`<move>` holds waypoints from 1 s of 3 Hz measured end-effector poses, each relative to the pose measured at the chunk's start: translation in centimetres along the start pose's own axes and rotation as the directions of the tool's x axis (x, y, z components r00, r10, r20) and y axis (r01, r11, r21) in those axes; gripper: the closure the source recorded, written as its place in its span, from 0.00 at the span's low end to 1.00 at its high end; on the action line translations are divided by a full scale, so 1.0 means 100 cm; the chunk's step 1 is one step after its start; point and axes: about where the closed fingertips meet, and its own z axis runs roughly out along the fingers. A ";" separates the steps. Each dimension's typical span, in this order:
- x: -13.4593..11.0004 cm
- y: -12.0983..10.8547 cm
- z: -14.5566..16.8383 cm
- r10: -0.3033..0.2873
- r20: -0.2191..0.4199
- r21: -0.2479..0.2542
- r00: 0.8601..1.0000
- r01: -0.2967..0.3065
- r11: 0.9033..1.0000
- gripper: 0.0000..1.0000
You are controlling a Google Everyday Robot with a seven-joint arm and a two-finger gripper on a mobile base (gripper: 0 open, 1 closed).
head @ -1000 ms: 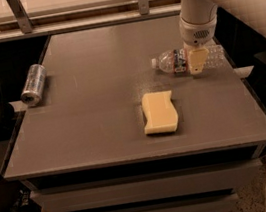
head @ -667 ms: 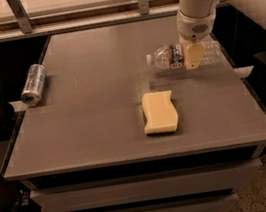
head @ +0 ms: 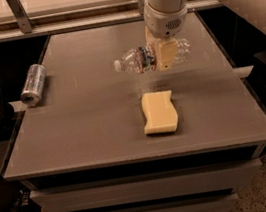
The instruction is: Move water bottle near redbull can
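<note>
Clear ribbed water bottle point(head: 137, 60) lies horizontal just above the centre of the frame, white cap pointing left and the dark label band next to the tool. The tool point(head: 160, 59) comes down from the upper right on the pale arm point(head: 166, 1) and is clamped across the bottle's middle; one yellowish finger point(head: 165, 53) shows on the near side. The bottle is clear of the bench point(head: 84, 116), not sliding on it.

Change from 1.0 s and 0.7 s ago: bottle and tool were at the right side of the bench, near its right edge. Both have shifted left, towards the middle of the frame. Grip unchanged, cap still leading left.

Redbull can point(head: 33, 84) lies on its side at the left edge of the bench, same spot as before, well apart from the bottle. Yellow sponge point(head: 159, 112) lies below the bottle, unmoved and not touched.
</note>
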 end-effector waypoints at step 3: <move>-0.086 -0.024 0.011 -0.427 -0.059 0.009 0.902 0.428 0.904 1.00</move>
